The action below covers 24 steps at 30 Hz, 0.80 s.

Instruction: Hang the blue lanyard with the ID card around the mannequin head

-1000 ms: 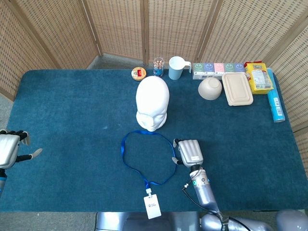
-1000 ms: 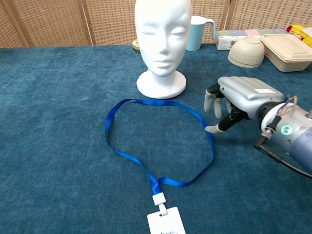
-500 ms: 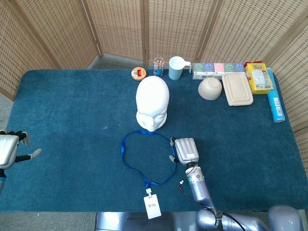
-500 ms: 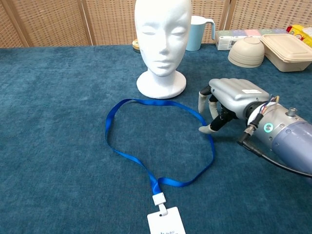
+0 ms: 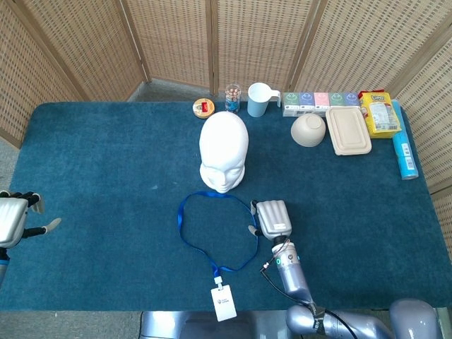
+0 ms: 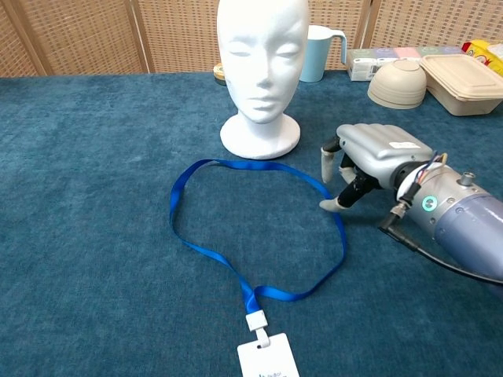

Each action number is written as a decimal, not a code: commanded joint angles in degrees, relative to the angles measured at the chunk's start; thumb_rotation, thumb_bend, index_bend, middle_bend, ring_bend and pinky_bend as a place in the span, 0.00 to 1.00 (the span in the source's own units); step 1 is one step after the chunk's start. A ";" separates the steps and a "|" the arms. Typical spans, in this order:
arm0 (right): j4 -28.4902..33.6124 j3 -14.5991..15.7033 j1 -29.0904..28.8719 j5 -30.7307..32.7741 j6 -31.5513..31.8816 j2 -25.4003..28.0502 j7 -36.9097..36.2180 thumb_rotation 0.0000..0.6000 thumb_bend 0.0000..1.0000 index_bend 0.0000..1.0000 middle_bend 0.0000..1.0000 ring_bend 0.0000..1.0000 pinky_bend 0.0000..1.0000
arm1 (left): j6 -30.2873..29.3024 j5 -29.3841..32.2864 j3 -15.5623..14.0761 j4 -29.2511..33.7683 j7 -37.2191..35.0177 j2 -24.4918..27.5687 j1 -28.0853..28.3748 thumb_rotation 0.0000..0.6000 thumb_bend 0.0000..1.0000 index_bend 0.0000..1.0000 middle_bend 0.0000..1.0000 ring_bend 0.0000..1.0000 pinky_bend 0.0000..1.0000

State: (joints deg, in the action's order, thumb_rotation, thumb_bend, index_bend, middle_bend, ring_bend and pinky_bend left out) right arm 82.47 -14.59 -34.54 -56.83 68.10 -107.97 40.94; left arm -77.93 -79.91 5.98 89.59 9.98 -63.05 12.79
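The white mannequin head [image 5: 223, 155] [image 6: 262, 71] stands upright mid-table. In front of it the blue lanyard [image 5: 215, 231] [image 6: 236, 212] lies as an open loop on the blue cloth, with its white ID card [image 5: 224, 303] [image 6: 268, 357] near the front edge. My right hand [image 5: 271, 219] [image 6: 369, 157] hovers palm down at the loop's right side, fingers curled down, fingertips [image 6: 332, 204] right beside the strap. It grips nothing that I can see. My left hand [image 5: 15, 219] sits at the table's far left edge, fingers apart, empty.
Along the back stand a small round tin [image 5: 203, 107], a glass jar [image 5: 232, 98], a pale blue mug [image 5: 260, 99], a row of small boxes [image 5: 321, 101], a beige bowl [image 5: 308, 130], a lidded beige container [image 5: 348, 131], a yellow packet [image 5: 381, 114] and a blue tube [image 5: 404, 152].
My right hand has barely moved, its fingertips still beside the strap. The lanyard and left hand have not moved.
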 commanded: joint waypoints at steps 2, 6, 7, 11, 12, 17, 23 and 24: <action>-0.85 -0.04 -0.45 0.74 -0.04 -0.73 0.56 0.86 0.24 0.50 0.86 0.91 0.68 | 0.00 -0.01 -0.05 -0.02 0.03 0.00 0.04 0.65 0.16 0.62 0.59 0.58 0.40; -2.01 -0.02 -0.85 1.52 -0.13 -1.41 1.12 0.86 0.24 0.50 0.86 0.91 0.69 | 0.09 0.01 -0.15 -0.02 0.09 -0.06 0.11 0.65 0.16 0.62 0.59 0.58 0.40; -2.20 -0.05 -0.90 1.68 -0.16 -1.54 1.14 0.86 0.24 0.50 0.86 0.90 0.69 | 0.11 0.01 -0.17 -0.01 0.11 -0.08 0.12 0.65 0.16 0.62 0.59 0.58 0.40; -3.20 -0.15 -1.33 2.40 -0.32 -1.96 1.71 0.87 0.24 0.49 0.86 0.90 0.70 | 0.12 -0.03 -0.22 0.01 0.16 -0.15 0.20 0.65 0.16 0.62 0.59 0.58 0.40; -3.34 -0.17 -1.40 2.56 -0.35 -1.98 1.89 0.87 0.24 0.49 0.86 0.90 0.71 | 0.11 -0.01 -0.21 0.00 0.16 -0.16 0.21 0.64 0.16 0.62 0.59 0.58 0.40; -4.17 -0.22 -1.86 3.33 -0.45 -2.10 2.84 0.86 0.25 0.49 0.86 0.90 0.71 | 0.06 0.08 -0.23 0.00 0.12 -0.15 0.21 0.65 0.16 0.62 0.59 0.58 0.40; -4.78 -0.73 -2.34 3.91 -0.25 -2.05 3.30 0.86 0.27 0.48 0.86 0.90 0.72 | -0.21 -0.03 -0.30 -0.14 0.00 -0.12 0.13 0.65 0.16 0.62 0.59 0.58 0.39; -4.84 -0.81 -2.44 4.02 -0.26 -1.97 3.40 0.87 0.27 0.48 0.86 0.90 0.72 | -0.26 -0.01 -0.29 -0.17 -0.04 -0.13 0.12 0.65 0.16 0.62 0.59 0.58 0.39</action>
State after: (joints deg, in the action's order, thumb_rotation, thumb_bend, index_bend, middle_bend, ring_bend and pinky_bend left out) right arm 77.66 -15.35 -36.93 -52.87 67.84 -109.98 44.29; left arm -78.17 -79.93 5.69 89.43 9.95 -63.17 12.92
